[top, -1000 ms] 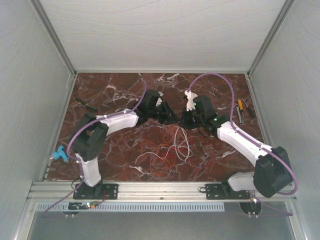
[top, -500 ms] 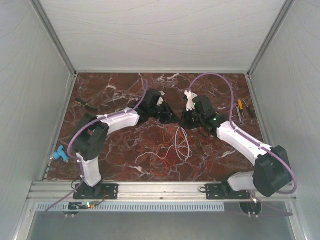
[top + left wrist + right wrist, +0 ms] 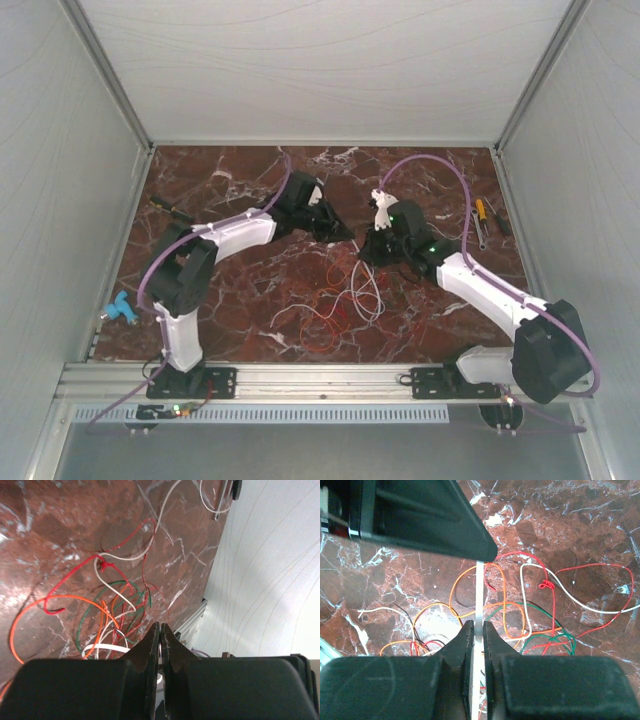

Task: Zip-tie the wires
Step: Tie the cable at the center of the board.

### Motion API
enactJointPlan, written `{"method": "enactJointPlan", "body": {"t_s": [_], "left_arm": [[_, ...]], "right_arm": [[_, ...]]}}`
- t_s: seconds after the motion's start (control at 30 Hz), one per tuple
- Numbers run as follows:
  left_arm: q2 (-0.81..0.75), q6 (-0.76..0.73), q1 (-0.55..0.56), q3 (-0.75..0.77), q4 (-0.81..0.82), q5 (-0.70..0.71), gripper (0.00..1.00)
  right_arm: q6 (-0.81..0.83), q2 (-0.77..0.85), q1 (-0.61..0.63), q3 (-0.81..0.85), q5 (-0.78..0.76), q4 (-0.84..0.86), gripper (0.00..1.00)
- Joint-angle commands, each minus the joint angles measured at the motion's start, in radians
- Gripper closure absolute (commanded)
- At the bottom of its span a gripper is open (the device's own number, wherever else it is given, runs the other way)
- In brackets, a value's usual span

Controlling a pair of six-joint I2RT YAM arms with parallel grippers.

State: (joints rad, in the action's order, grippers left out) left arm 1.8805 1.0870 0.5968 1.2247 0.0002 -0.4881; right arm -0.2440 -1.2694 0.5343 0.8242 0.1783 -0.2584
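The wires [image 3: 358, 296] lie in loose red, orange, white and green curls on the marble table, just in front of both grippers. In the right wrist view they spread under the jaws around a red knot [image 3: 546, 585]. They also show in the left wrist view [image 3: 103, 566]. The zip tie [image 3: 479, 595], a pale straight strip, runs from my right gripper [image 3: 477, 626], which is shut on it, up to the tip of my left gripper [image 3: 485, 555]. The left gripper [image 3: 161, 626] is shut, a pale sliver between its jaws. From above, the left gripper [image 3: 340, 230] and right gripper [image 3: 363, 250] nearly meet.
Screwdrivers [image 3: 482, 222] lie at the table's right edge and a dark tool [image 3: 172, 208] at the left. A blue object [image 3: 120, 310] sits at the near-left edge. Pale enclosure walls surround the table. Purple cables arch over both arms.
The left jaws have closed on the zip tie's end. The left gripper has shifted toward the back and the right gripper a little nearer. The wires lie as before.
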Motion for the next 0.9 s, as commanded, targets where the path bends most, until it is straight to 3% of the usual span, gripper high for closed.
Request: {"method": "enactJointPlan", "body": {"t_s": [0.0,0.87], "left_arm": [[0.034,-0.044,-0.041,0.084,-0.010,0.051,1.00],[0.317,-0.197,-0.256,0.354,-0.139,0.133,1.00]], "right_arm": [[-0.017,0.027,0.012,-0.031,-0.016,-0.035,1.00],[-0.084,0.053,0.044,-0.151,-0.027,0.011,1.00]]}}
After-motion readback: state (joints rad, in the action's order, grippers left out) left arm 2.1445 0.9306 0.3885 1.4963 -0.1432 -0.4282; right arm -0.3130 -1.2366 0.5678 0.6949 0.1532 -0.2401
